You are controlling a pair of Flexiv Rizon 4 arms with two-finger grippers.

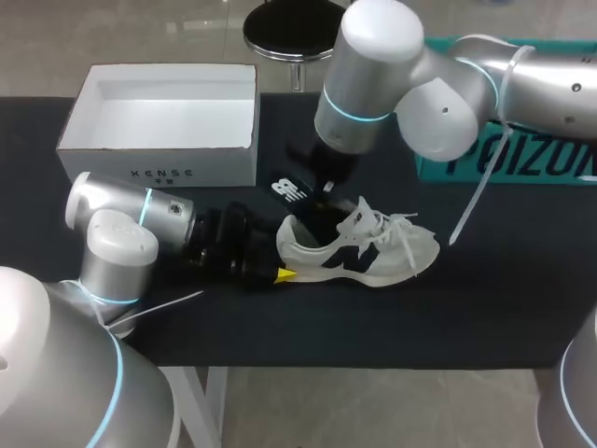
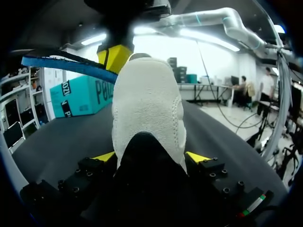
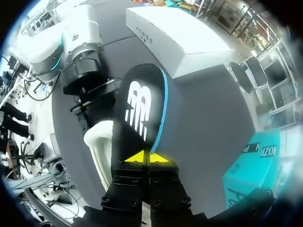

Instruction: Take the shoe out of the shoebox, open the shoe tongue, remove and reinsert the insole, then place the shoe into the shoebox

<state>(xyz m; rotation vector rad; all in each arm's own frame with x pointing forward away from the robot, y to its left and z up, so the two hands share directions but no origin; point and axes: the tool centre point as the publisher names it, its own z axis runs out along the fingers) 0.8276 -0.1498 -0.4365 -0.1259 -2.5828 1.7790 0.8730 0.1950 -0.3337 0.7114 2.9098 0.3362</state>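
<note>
Now the shoe [image 1: 373,250] lies on its sole on the table [image 1: 504,280], in front of the open white shoebox [image 1: 140,170] and outside it. The left gripper [image 2: 150,157] clamps its heel from both sides. The right gripper [image 3: 147,158] pinches one edge of the insole [image 3: 142,99], holding it over the heel.

Overhead head view looks down; both close wrist views share the shoe [image 1: 373,254].

On table [image 1: 485,299], shoe [image 1: 373,250] before and right of shoebox [image 1: 159,173]
Heel in left gripper [image 1: 283,273]; insole [image 1: 291,190] above, in right gripper [image 3: 148,157]
</note>
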